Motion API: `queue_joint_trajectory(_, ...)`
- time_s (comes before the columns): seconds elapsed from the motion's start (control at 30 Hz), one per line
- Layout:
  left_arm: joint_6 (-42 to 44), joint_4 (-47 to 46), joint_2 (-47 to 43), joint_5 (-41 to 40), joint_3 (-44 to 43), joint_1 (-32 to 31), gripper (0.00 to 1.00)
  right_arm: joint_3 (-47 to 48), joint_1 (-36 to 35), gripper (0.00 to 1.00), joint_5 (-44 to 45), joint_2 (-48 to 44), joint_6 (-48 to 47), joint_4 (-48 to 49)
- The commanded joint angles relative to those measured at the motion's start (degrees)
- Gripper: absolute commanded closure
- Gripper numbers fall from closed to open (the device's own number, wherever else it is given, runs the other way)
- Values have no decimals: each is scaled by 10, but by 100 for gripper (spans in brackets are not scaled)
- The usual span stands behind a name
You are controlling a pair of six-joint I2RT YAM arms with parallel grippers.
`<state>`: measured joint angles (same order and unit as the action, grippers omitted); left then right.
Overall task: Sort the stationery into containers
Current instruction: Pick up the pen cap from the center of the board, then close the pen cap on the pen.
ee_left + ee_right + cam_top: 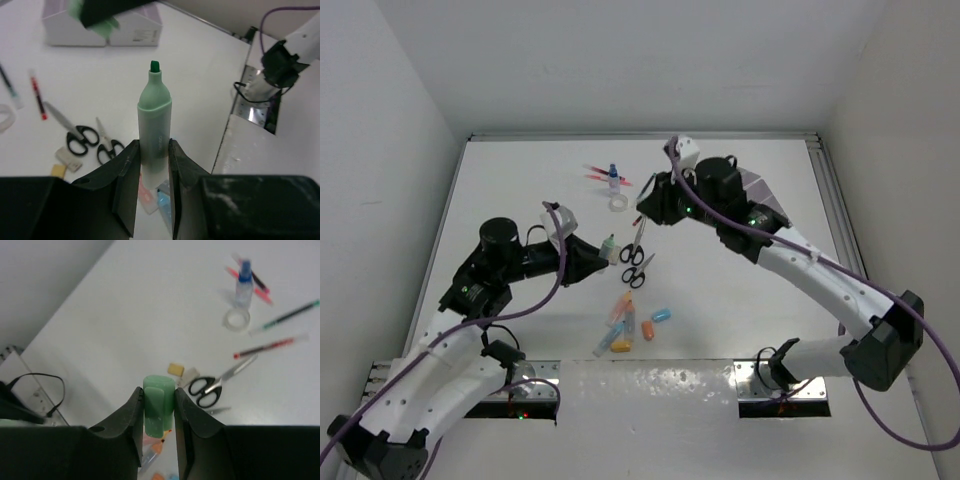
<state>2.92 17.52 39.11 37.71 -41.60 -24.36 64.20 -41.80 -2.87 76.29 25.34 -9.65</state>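
My left gripper (152, 150) is shut on a pale green highlighter (155, 120), whose uncovered tip points away from the wrist. It hangs above the table at centre left (603, 255). My right gripper (159, 395) is shut on a green cap (159, 405) and hovers over the scissors (642, 212). Two black-handled scissors (635, 252) lie between the arms. Pastel highlighters and loose caps are scattered nearer the front. The white organiser (100, 30) stands at the far right, mostly hidden behind my right arm (765, 195).
A tape ring (236, 319), a blue-capped bottle (243, 282) and red and black pens (262, 347) lie at the back of the table. Beige erasers (176, 370) sit beside the scissors (210, 387). Metal base plates (785, 385) line the near edge.
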Motion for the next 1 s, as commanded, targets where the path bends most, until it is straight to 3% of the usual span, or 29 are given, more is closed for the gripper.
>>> queue_joint_trajectory(0.0, -22, -105, 42, 129, -38, 6, 100, 87, 25, 100, -150, -4, -85, -12)
queue_joint_trajectory(0.23, -80, -239, 132, 199, -108, 0, 100, 200, 75, 100, -316, -11, -119, -2)
queue_joint_trajectory(0.47, -237, -402, 165, 196, -88, -22, 100, 108, 97, 100, -424, -52, -18, 213)
queue_joint_trajectory(0.57, -228, -364, 163, 135, -86, -27, 100, 82, 95, 100, -378, -62, 44, 272)
queue_joint_trajectory(0.6, -220, -344, 161, 79, -88, -30, 100, 77, 88, 100, -317, -71, 54, 277)
queue_joint_trajectory(0.7, -181, -275, 157, 26, -98, -32, 100, 42, 63, 100, -261, -89, 59, 311)
queue_joint_trajectory(0.8, -146, -258, 152, 36, -99, -37, 100, 15, 55, 100, -267, -99, 68, 355)
queue_joint_trajectory(0.97, -153, -295, 145, 133, -88, -50, 100, 27, 58, 100, -341, -88, 88, 387)
